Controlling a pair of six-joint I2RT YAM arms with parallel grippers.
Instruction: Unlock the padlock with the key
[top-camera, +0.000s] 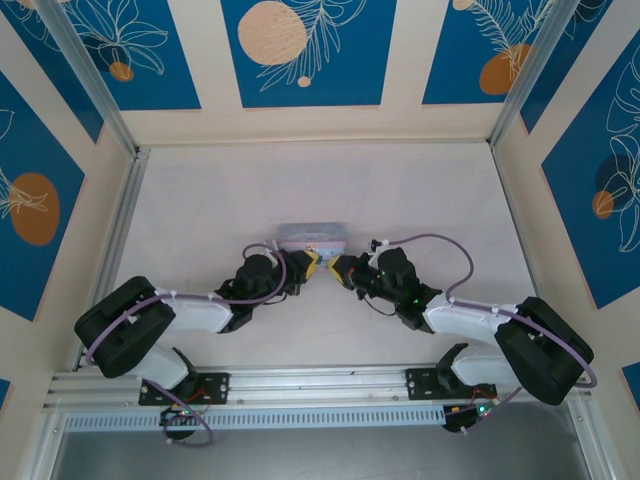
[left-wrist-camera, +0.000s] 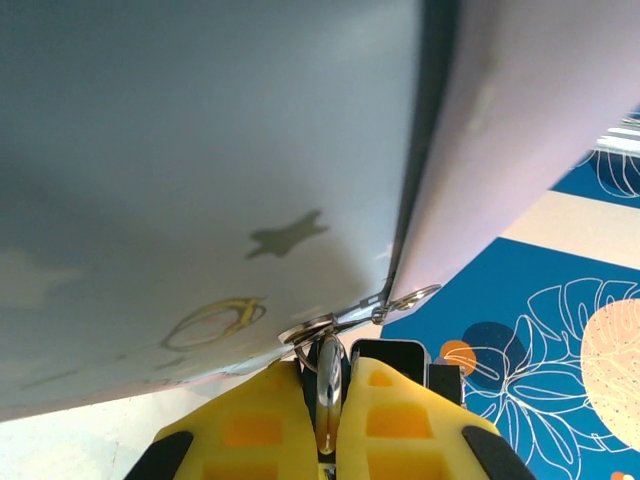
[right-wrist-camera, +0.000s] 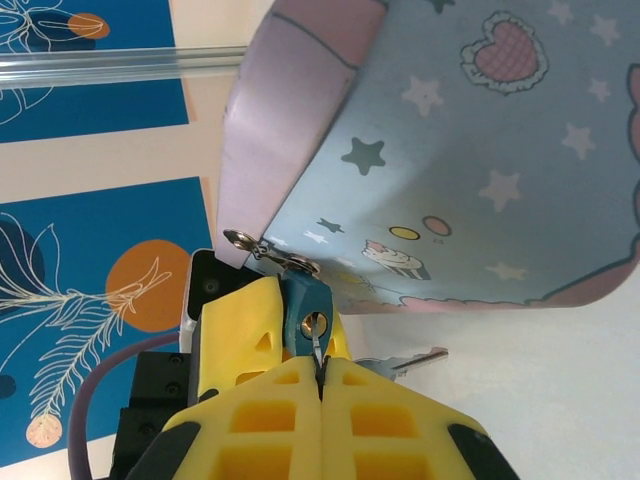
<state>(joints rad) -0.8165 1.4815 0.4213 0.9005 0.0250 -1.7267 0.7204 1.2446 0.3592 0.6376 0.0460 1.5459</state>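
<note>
The padlock (right-wrist-camera: 300, 305) hangs at the front edge of the tin (right-wrist-camera: 480, 170). In the right wrist view its long axis runs from about 11 o'clock down to 5 o'clock. The shackle end points up at the small metal rings (right-wrist-camera: 240, 239) on the tin's edge, and the keyhole end faces down toward the right gripper (right-wrist-camera: 320, 372). That claw is clenched on the key (right-wrist-camera: 317, 347), whose thin silver blade reaches from between the yellow pads to the round keyhole (how far in it sits I cannot tell). A second silver key (right-wrist-camera: 405, 363) hangs at about 3 o'clock from the padlock.

The left gripper (left-wrist-camera: 328, 378) is clenched too. A narrow metal piece is pinched between its pads just under the wire rings, and it appears to be the padlock seen edge-on.

From above, the two claws meet tip to tip at 6 o'clock of the tin, the left arm coming in from 8 o'clock and the right from 4 o'clock. The tin, pale blue with stars and a heart, stands near the middle of the table (top-camera: 420, 200). Its inside is hidden.
</note>
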